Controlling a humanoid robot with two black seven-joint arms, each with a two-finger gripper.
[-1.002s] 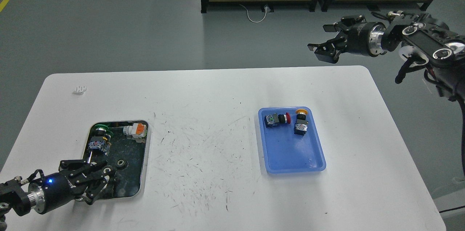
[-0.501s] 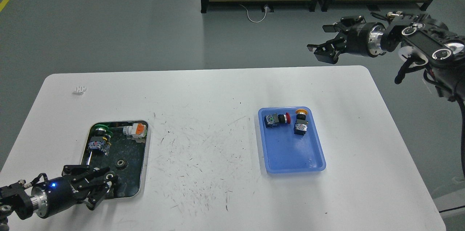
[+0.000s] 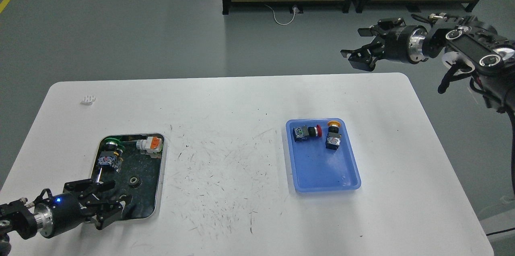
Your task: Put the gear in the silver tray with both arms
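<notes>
The silver tray [image 3: 160, 183] lies on the left of the white table. A small dark gear [image 3: 135, 181] lies flat on its dark bottom, next to a green-capped switch [image 3: 109, 155] and an orange and white part [image 3: 150, 144]. My left gripper [image 3: 108, 199] is open and empty over the tray's near left corner, a little left of and nearer than the gear. My right gripper [image 3: 364, 44] is open and empty, held high beyond the table's far right edge.
A blue plastic tray [image 3: 322, 175] on the right of the table [image 3: 241, 107] holds a red-button switch [image 3: 305, 132] and a yellow-button switch [image 3: 333, 135]. A small white piece [image 3: 88, 99] lies at the far left. Dark shelving stands on the floor behind.
My left gripper has hardly moved and is still near the gear, which stays in the silver tray. My right arm has hardly moved.
</notes>
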